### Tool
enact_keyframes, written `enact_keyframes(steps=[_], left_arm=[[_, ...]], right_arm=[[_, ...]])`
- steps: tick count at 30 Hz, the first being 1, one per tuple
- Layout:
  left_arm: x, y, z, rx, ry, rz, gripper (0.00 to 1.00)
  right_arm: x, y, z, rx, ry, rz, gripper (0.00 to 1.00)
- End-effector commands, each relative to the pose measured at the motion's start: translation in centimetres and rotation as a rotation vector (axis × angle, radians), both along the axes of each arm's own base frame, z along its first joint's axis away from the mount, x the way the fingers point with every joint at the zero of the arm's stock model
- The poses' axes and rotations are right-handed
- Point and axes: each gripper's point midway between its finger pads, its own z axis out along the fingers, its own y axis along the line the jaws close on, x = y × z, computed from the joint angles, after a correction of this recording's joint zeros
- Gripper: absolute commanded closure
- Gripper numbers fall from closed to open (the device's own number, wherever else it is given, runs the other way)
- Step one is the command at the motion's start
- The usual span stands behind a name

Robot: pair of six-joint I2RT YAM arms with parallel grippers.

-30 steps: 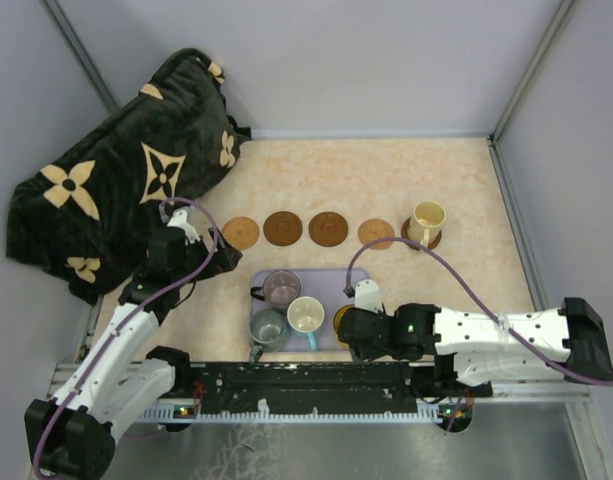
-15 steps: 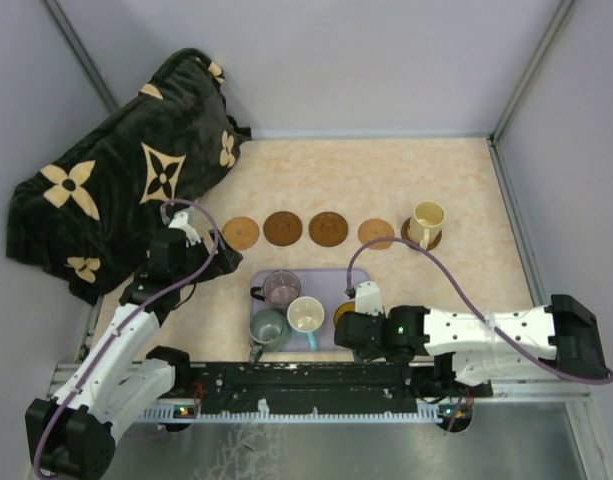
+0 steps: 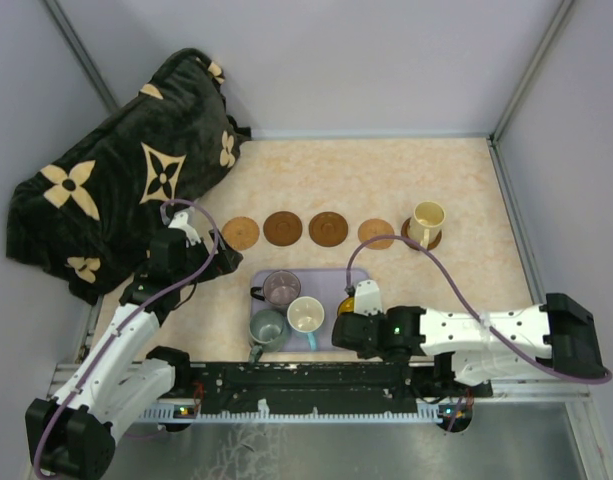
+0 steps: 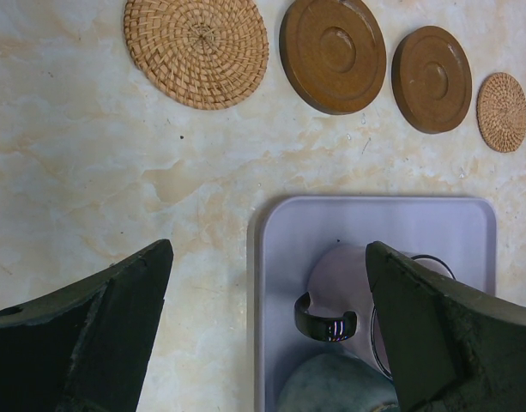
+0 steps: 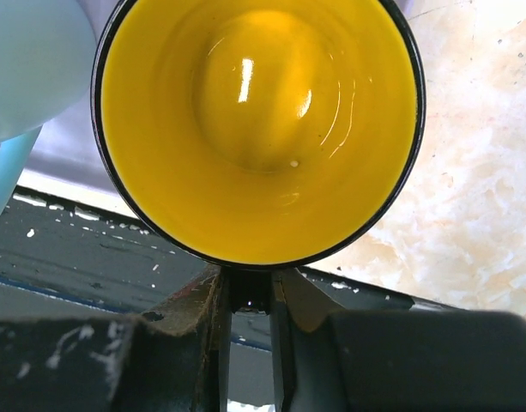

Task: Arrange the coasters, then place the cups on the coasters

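Four bare coasters (image 3: 283, 228) lie in a row across the table, and a fifth holds the cream cup (image 3: 427, 220). On the lavender tray (image 3: 321, 276) stand the purple-grey cup (image 3: 282, 288), the grey-green cup (image 3: 268, 328) and the white cup with a blue handle (image 3: 306, 315). At the tray's right end is the yellow cup (image 5: 258, 129), mostly hidden from above. My right gripper (image 5: 250, 287) is shut on its dark handle. My left gripper (image 4: 269, 251) hangs open over the table just left of the tray, with the woven coaster (image 4: 196, 49) beyond it.
A black blanket with tan flowers (image 3: 126, 170) fills the back left corner. Grey walls close in the table on three sides. A black rail (image 3: 306, 375) runs along the near edge, just below the tray.
My right gripper has closed from partly open onto the yellow cup's handle and shifted slightly left. The left arm has not moved.
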Motion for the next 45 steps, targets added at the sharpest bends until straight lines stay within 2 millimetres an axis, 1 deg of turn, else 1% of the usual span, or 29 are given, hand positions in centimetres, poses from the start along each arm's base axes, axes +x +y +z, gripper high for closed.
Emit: enact_keyframes(steps=[1, 4, 6, 11, 18, 21, 25, 30, 34, 37, 40, 45], left_arm=[[-0.2, -0.3, 0.1, -0.016, -0.01, -0.012, 0.0], [-0.2, -0.4, 0.1, -0.017, -0.01, -0.012, 0.0], [-0.2, -0.4, 0.1, -0.018, -0.011, -0.013, 0.0], [-0.1, -0.4, 0.2, -0.021, -0.014, -0.013, 0.0], [0.0, -0.6, 0.1, -0.029, -0.013, -0.019, 0.0], [0.1, -0.8, 0.0, -0.035, -0.01, -0.023, 0.0], [0.2, -0.8, 0.1, -0.034, -0.012, -0.022, 0.0], [0.5, -1.0, 0.0, -0.039, -0.011, -0.025, 0.0], [0.7, -1.1, -0.1, -0.041, -0.009, -0.028, 0.0], [0.8, -1.2, -0.2, -0.044, -0.009, -0.028, 0.0], [0.9, -1.2, -0.3, -0.045, -0.009, -0.029, 0.0], [0.9, -1.3, -0.2, -0.048, -0.011, -0.03, 0.0]], right_arm=[[0.6, 0.6, 0.1, -0.005, -0.034, -0.022, 1.0], [1.0, 0.9, 0.5, -0.015, -0.052, -0.024, 1.0], [1.4, 1.1, 1.1, -0.021, -0.079, -0.025, 1.0], [3.0, 2.1, 4.0, -0.007, -0.183, -0.05, 1.0], [6.1, 2.2, 9.2, 0.044, -0.347, -0.184, 1.0], [7.8, 1.5, 10.0, 0.03, -0.379, -0.25, 1.0], [10.5, 0.6, 10.5, 0.026, -0.411, -0.305, 1.0], [14.2, 0.2, 11.4, 0.026, -0.487, -0.313, 1.0], [17.1, -0.8, 12.2, -0.011, -0.562, -0.336, 1.0], [19.3, -1.7, 11.9, -0.034, -0.596, -0.353, 1.0], [21.5, -2.6, 11.1, -0.04, -0.622, -0.361, 1.0], [24.5, -3.2, 9.8, -0.063, -0.65, -0.337, 1.0]])
